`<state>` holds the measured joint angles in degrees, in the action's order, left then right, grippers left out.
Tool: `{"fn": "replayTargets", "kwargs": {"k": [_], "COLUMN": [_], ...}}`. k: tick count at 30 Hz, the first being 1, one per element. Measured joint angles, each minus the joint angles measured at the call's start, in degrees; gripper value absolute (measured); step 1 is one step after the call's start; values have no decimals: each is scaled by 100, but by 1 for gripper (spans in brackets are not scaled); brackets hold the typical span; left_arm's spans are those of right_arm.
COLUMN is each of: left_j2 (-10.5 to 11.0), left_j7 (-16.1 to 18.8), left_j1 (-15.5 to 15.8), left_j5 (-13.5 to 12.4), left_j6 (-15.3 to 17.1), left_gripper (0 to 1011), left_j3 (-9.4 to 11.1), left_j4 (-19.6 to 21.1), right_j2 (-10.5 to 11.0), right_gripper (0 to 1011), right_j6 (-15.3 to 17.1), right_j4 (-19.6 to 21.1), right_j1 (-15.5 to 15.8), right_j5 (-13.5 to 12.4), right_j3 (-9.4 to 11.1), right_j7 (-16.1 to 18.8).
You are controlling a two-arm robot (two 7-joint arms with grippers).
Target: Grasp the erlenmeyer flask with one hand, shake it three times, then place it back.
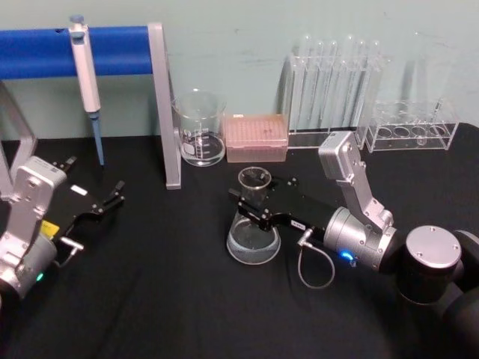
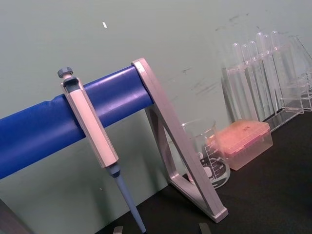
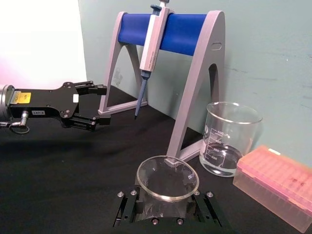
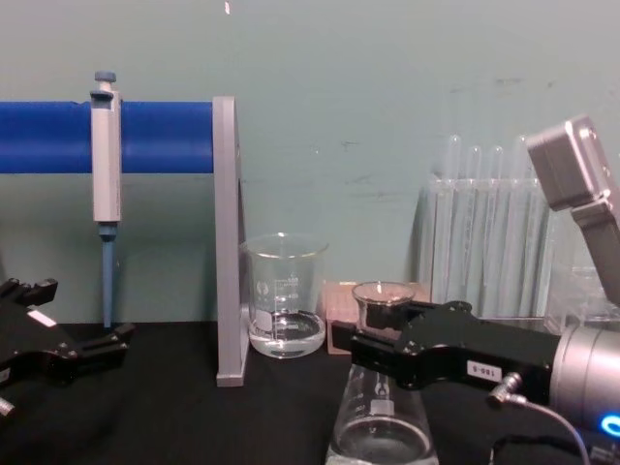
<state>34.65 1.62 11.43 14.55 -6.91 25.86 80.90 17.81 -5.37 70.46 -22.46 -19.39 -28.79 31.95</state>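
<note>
The erlenmeyer flask (image 1: 253, 238) stands upright on the black table, clear glass with a wide base and an open rim (image 3: 167, 178). My right gripper (image 1: 251, 203), the hand, reaches in from the right and is shut on the flask's neck just below the rim, one finger on each side (image 4: 373, 351). The flask's base (image 4: 380, 431) looks level at table height. My left gripper (image 1: 116, 196) is held up in the air at the table's left, well away from the flask, with its fingers open and nothing between them (image 3: 101, 105).
Behind the flask stand a glass beaker (image 1: 200, 127) and a pink tip box (image 1: 256, 137). A pipette (image 1: 86, 75) hangs on the blue-barred stand (image 1: 161, 105) at back left. Test tube racks (image 1: 333, 90) line the back right.
</note>
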Motion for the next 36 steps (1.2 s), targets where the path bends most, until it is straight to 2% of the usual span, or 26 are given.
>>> {"fn": "replayTargets", "kwargs": {"k": [18, 24, 29, 36], "left_j2": [0, 0, 0, 0], "left_j7": [0, 0, 0, 0], "left_j1": [0, 0, 0, 0], "left_j5": [0, 0, 0, 0], "left_j6": [0, 0, 0, 0], "left_gripper": [1001, 1001, 1001, 1001], "left_j3": [0, 0, 0, 0], "left_j4": [0, 0, 0, 0], "right_j2": [-4, -4, -4, -4], "right_gripper": [471, 629, 823, 986], "right_j6": [5, 2, 1, 1], "right_j4": [15, 16, 16, 15], "right_j1": [11, 8, 8, 8], "right_j5": [14, 9, 7, 7], "right_j3": [8, 8, 8, 8], "right_j7": [-24, -22, -19, -15]}}
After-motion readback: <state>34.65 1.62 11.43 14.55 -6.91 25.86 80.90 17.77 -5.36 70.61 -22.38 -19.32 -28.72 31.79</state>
